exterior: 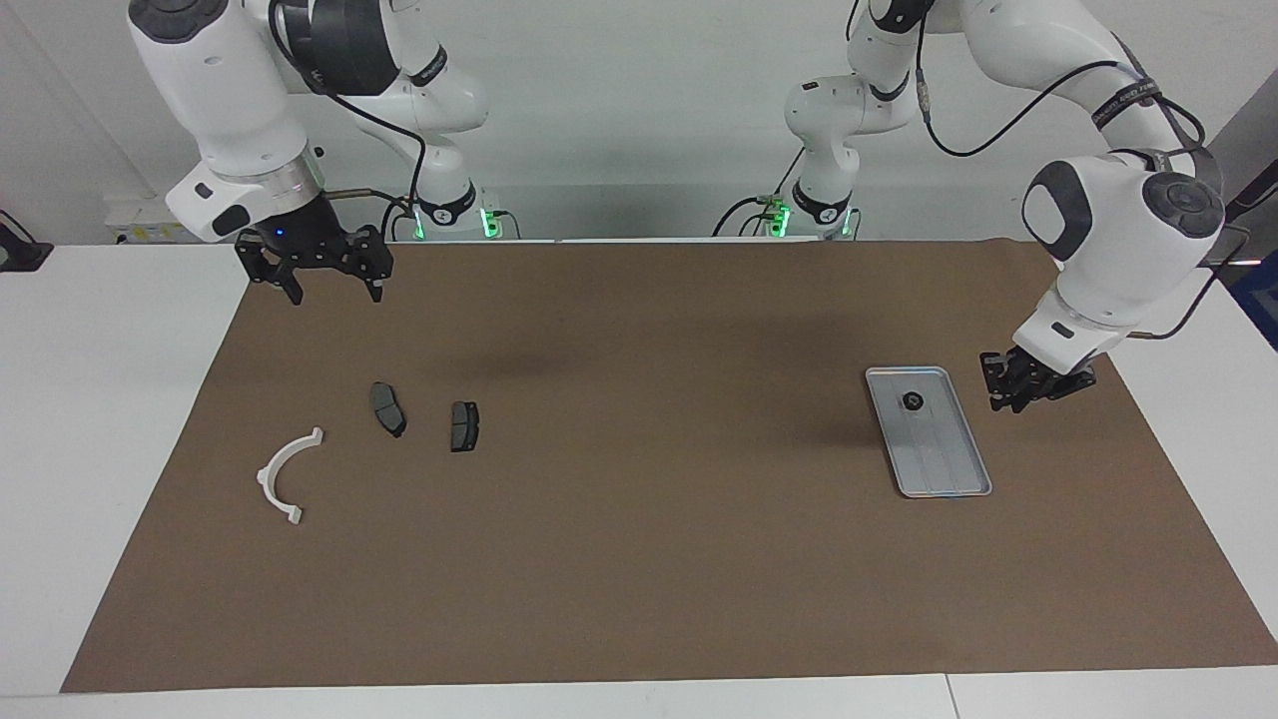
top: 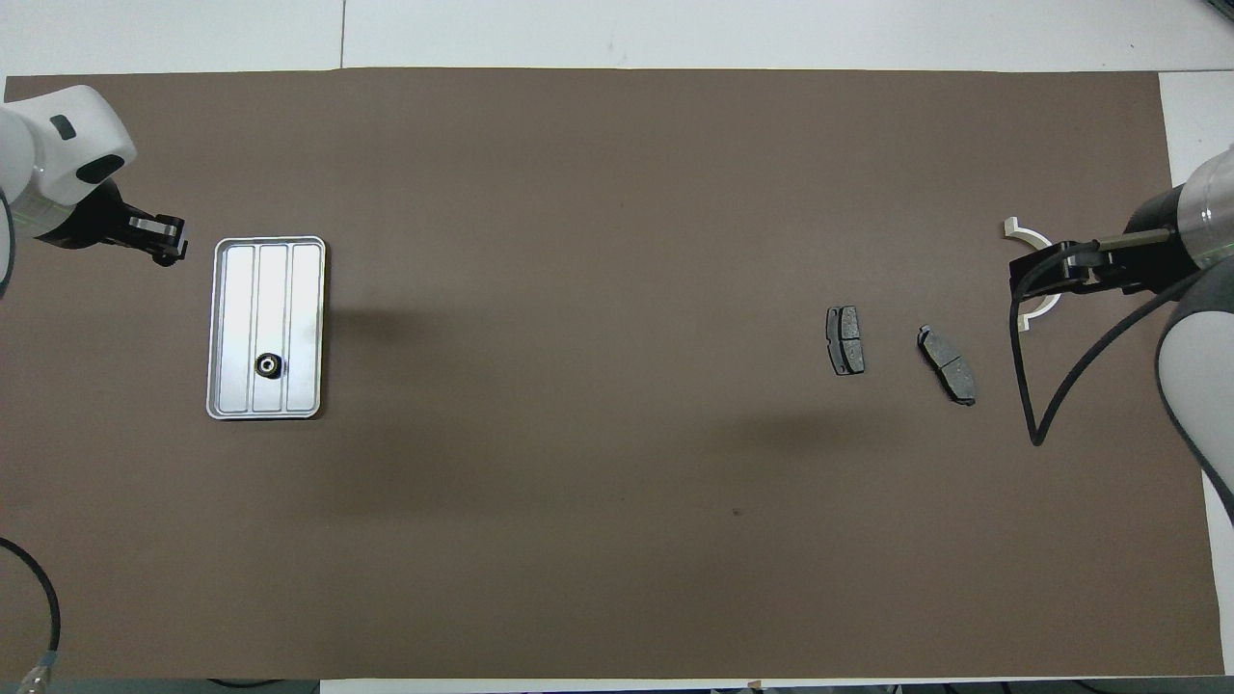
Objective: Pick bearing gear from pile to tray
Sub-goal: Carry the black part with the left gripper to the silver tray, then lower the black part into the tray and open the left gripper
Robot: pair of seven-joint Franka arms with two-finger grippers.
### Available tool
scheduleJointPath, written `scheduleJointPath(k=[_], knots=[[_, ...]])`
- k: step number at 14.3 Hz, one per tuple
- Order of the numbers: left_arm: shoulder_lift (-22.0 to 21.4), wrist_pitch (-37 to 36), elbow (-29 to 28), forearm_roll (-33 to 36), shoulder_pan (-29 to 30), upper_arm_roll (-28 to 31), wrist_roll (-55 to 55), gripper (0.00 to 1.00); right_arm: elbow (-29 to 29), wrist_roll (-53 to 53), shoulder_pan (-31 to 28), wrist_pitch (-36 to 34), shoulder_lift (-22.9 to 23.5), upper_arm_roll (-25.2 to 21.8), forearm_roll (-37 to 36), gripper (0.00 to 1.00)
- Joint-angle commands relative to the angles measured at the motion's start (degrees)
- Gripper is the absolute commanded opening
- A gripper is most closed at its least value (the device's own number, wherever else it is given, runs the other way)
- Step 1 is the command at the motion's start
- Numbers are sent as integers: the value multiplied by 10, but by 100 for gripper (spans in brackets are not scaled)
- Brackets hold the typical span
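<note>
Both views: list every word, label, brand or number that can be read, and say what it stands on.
No text can be read in either view.
Band on the left arm's cable: white lettering, too small to read.
Tray, bearing gear, brake pads, white bracket: no markings visible.

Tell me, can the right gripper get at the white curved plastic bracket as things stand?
Probably yes. The open right gripper hangs over the mat near the white curved plastic bracket, and nothing lies on it; the two dark pads lie apart.

Left pincer closed, low, arm bent; right pincer spread wide, raised, waiting
</note>
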Motion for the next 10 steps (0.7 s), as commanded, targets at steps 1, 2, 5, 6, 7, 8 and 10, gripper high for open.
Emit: scheduleJointPath(k=[1, 2, 5, 6, 7, 8, 10], knots=[[27, 96, -46, -7, -2, -6, 3, 0, -1, -11, 3, -8, -6, -3, -10, 100], [37, 120, -55, -7, -2, -6, 1, 0, -1, -11, 3, -7, -7, -2, -10, 100], [59, 189, -84, -7, -6, -6, -11, 0, -2, -14, -1, -3, -6, -2, -7, 100], [59, 217, -103, -7, -4, -6, -11, 0, -7, -14, -1, -2, -8, -2, -5, 100], [59, 236, -117, -7, -4, -6, -11, 0, -8, -13, 2, -2, -9, -2, -5, 100], [59, 249, -129, -7, -4, -6, -11, 0, -7, -12, 2, -1, -9, -2, -1, 100], [58, 257, -143, -7, -7, -6, -18, 0, -7, -12, -1, 0, -9, -2, 1, 100]])
